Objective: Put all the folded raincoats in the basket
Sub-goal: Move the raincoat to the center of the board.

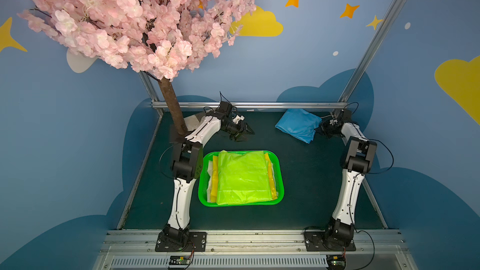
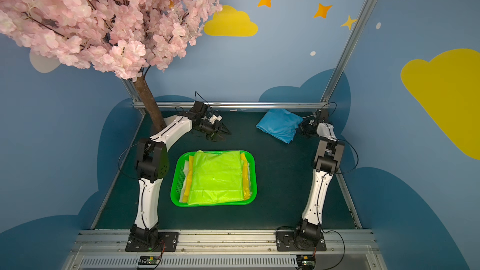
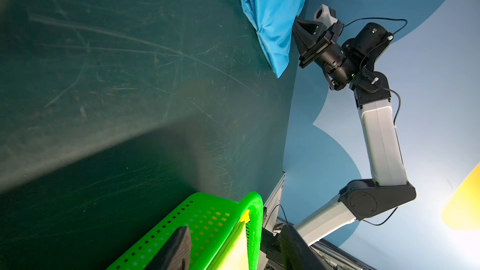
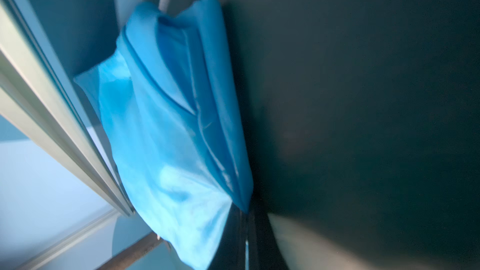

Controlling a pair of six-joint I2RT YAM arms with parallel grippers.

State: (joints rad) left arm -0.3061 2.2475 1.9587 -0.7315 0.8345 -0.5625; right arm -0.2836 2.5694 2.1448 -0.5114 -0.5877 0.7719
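A blue folded raincoat [image 1: 296, 127] [image 2: 279, 124] lies on the dark mat at the back right, one side against the rear rail. My right gripper [image 1: 317, 129] [image 2: 298, 127] [image 4: 245, 214] is at its right edge, shut on a corner of the thin blue plastic, as the left wrist view also shows from the side [image 3: 296, 29]. The bright green basket [image 1: 280, 177] [image 2: 255, 177] [image 3: 207, 211] sits mid-table and holds a lime-green folded sheet on top of yellow and white ones. My left gripper [image 1: 248, 133] [image 2: 224, 133] [image 3: 233, 235] hovers open beyond the basket's far edge, holding nothing.
An artificial cherry tree trunk [image 1: 172, 111] stands at the back left corner beside the left arm, its pink blossoms overhead. Aluminium rails [image 1: 259, 105] border the mat. Bare mat [image 1: 309, 177] lies between the basket and the right arm.
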